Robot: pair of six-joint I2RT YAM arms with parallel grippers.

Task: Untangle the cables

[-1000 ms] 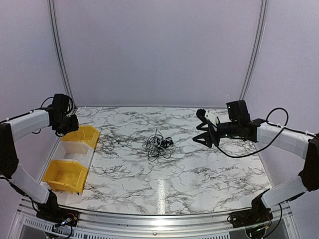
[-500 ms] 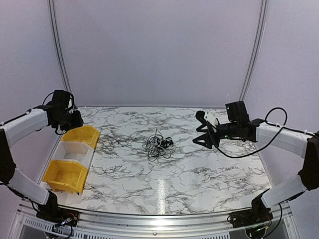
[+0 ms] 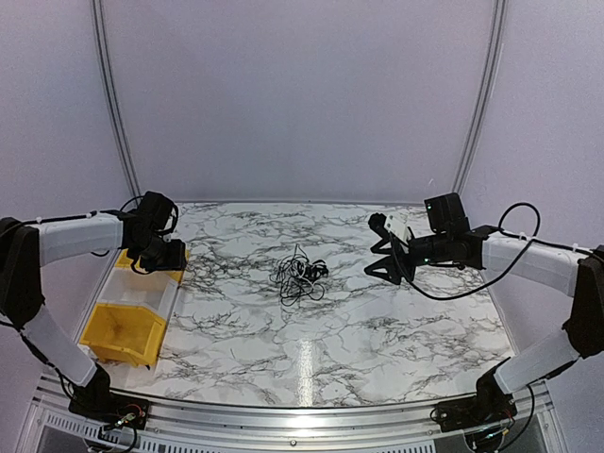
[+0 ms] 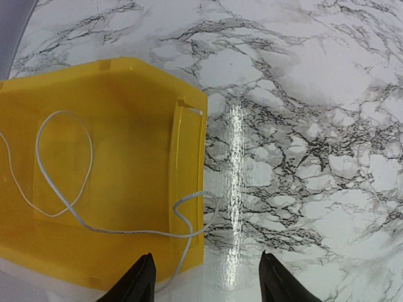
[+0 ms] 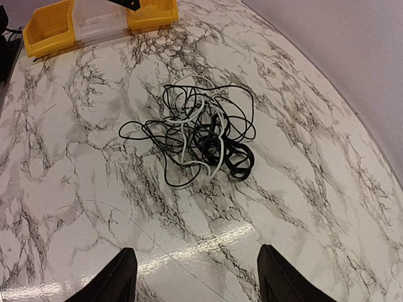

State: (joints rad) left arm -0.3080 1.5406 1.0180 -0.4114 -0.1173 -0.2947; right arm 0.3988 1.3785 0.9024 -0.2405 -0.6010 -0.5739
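The cables (image 3: pixel 300 276) lie as a small tangled bunch of thin black and white wires on the middle of the marble table (image 3: pixel 377 330). In the right wrist view the cables (image 5: pixel 196 133) sit ahead of my open, empty right gripper (image 5: pixel 195 277). From above, that right gripper (image 3: pixel 385 260) hovers to the right of the bunch, apart from it. My left gripper (image 3: pixel 162 255) hangs over the far yellow bin (image 4: pixel 189 157). It is open and holds nothing (image 4: pixel 204 277). A thin white cable (image 4: pixel 128 232) lies in that bin and loops over its rim onto the table.
A row of bins stands at the table's left edge: the far yellow bin (image 3: pixel 177 253), a clear bin (image 3: pixel 146 288) and a near yellow bin (image 3: pixel 123 332). Flat white walls close in the back and sides.
My left arm swung right, from left of the bins to above the far yellow bin, and its jaws spread wider. The right gripper barely moved. The bunch has not moved.
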